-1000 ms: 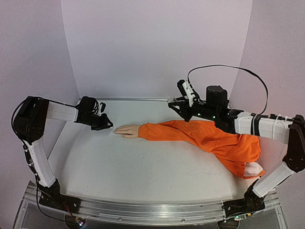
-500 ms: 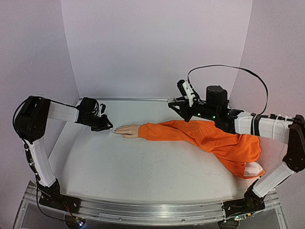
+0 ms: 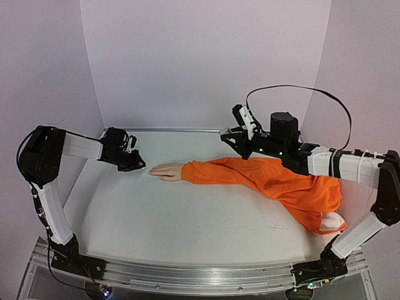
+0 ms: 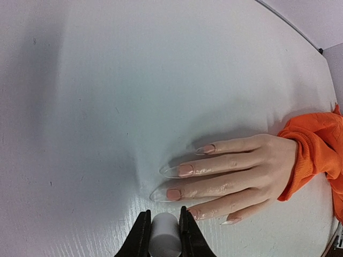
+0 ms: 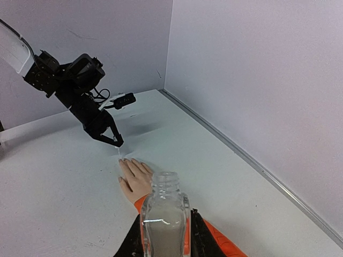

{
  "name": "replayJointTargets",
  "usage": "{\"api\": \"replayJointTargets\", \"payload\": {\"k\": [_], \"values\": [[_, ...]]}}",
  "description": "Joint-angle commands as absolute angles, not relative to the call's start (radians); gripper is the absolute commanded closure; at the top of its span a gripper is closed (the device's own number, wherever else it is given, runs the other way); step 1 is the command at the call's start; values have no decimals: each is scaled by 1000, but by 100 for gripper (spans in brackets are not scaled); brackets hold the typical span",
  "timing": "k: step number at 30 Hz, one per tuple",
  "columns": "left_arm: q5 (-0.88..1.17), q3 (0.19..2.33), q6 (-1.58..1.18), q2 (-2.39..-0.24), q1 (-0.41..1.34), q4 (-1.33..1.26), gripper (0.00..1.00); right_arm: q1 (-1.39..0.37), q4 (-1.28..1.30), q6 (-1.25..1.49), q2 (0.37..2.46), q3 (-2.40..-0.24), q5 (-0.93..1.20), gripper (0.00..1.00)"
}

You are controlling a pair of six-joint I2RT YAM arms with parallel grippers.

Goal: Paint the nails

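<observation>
Nails [image 4: 186, 169]: on the mannequin hand [image 3: 167, 170], lying flat on the table [image 3: 187, 219], fingers pointing left, orange sleeve [image 3: 262, 178] trailing right. Left gripper [image 3: 142, 167] just beside the fingertips, clamped on a small white cylinder [image 4: 164, 241]. Right gripper [image 3: 230, 136] above the sleeve, well apart from the hand, clamped on a clear bottle [image 5: 164, 217].
</observation>
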State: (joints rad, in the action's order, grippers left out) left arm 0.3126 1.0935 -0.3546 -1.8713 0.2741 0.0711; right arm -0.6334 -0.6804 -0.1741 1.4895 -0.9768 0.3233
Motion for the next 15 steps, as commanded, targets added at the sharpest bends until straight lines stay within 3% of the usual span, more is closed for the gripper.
{"api": "replayJointTargets", "payload": {"k": [1, 15], "values": [[337, 1129, -339, -1812, 272, 66, 100, -630, -751, -160, 1473, -996, 338, 100], [393, 1157, -357, -1839, 290, 64, 100, -629, -753, -160, 1482, -1000, 341, 100]]}}
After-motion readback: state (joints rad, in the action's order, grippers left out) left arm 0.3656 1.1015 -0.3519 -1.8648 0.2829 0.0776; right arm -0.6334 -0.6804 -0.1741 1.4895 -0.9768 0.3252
